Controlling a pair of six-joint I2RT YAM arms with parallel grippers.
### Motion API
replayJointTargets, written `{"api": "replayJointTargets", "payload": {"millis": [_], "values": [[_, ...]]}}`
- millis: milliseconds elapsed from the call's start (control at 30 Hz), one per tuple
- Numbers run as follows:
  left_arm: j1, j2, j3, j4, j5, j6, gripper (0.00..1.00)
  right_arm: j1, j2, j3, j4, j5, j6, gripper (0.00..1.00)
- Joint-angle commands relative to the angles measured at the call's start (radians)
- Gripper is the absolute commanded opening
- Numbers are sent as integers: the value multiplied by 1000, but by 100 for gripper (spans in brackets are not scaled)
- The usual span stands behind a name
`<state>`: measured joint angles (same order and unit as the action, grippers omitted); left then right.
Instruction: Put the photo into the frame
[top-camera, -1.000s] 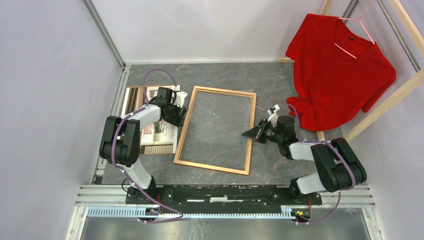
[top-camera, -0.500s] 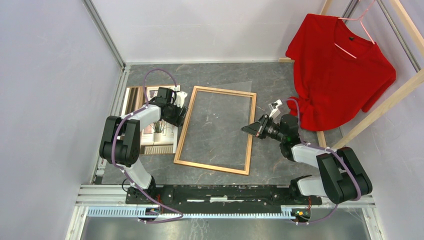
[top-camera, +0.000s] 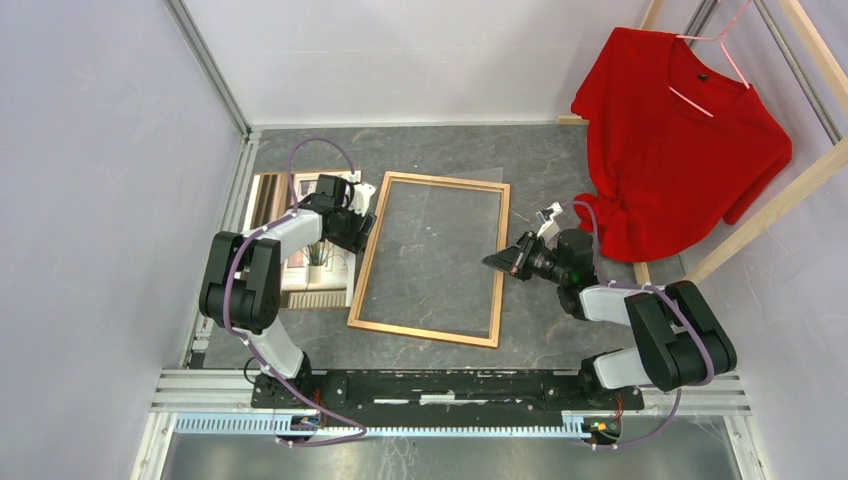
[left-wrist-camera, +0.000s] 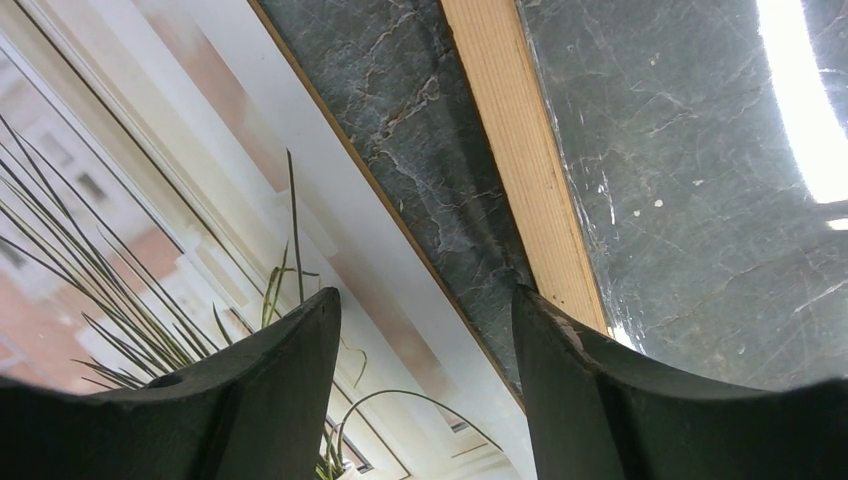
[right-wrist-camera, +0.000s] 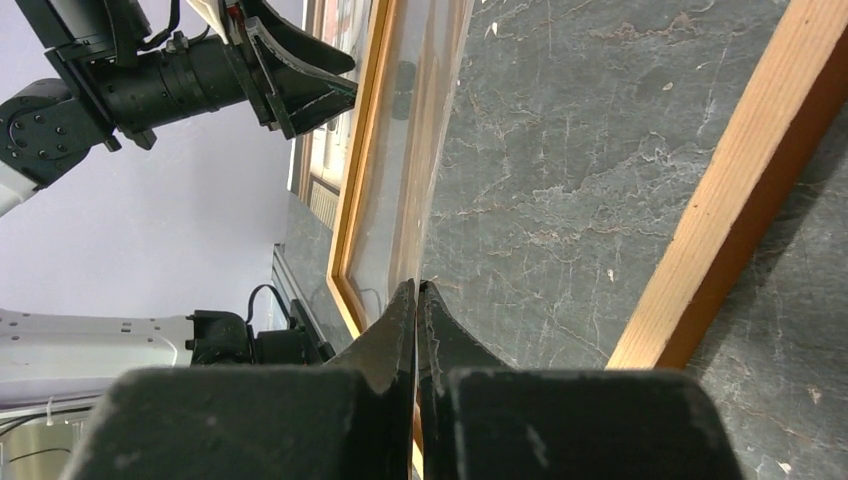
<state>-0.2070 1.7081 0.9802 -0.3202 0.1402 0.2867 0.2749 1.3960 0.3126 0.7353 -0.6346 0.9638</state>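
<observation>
The orange-brown frame (top-camera: 365, 262) lies flat mid-table. The photo (top-camera: 316, 266), with its spiky plant, lies face up left of it on a brown board. My left gripper (top-camera: 362, 232) is open and low over the photo's right edge (left-wrist-camera: 150, 200) and the frame's left rail (left-wrist-camera: 520, 170), one finger over each. My right gripper (top-camera: 492, 262) is at the frame's right rail (right-wrist-camera: 730, 190). It is shut on the edge of a clear sheet (right-wrist-camera: 410, 150) that lies over the frame opening (top-camera: 440, 240).
A red shirt (top-camera: 680, 150) hangs on a pale wooden rack (top-camera: 770, 200) at the back right. The photo's print has brown stripes near the left wall. Grey walls close the table's left and back.
My right gripper has risen slightly with the clear sheet's edge in it. The left arm, photo and frame have barely moved.
</observation>
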Motion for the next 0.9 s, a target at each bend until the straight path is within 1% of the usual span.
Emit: {"api": "replayJointTargets", "payload": {"millis": [0, 267, 533, 600, 667, 733, 867], "values": [[-23, 28, -32, -51, 67, 6, 69, 3, 21, -4, 82, 1, 43, 0], [-25, 25, -29, -57, 82, 6, 66, 13, 34, -17, 371, -64, 305, 0], [-9, 20, 5, -86, 136, -9, 63, 31, 22, -13, 565, -72, 475, 0], [20, 18, 28, -103, 161, -16, 63, 31, 4, -6, 559, -76, 477, 0], [55, 18, 56, -124, 187, -16, 63, 31, -21, 7, 518, -74, 454, 0], [86, 13, 81, -135, 187, -10, 63, 33, -43, 21, 480, -75, 436, 0], [138, -1, 121, -165, 208, -1, 63, 33, -68, 58, 467, -92, 419, 0]]}}
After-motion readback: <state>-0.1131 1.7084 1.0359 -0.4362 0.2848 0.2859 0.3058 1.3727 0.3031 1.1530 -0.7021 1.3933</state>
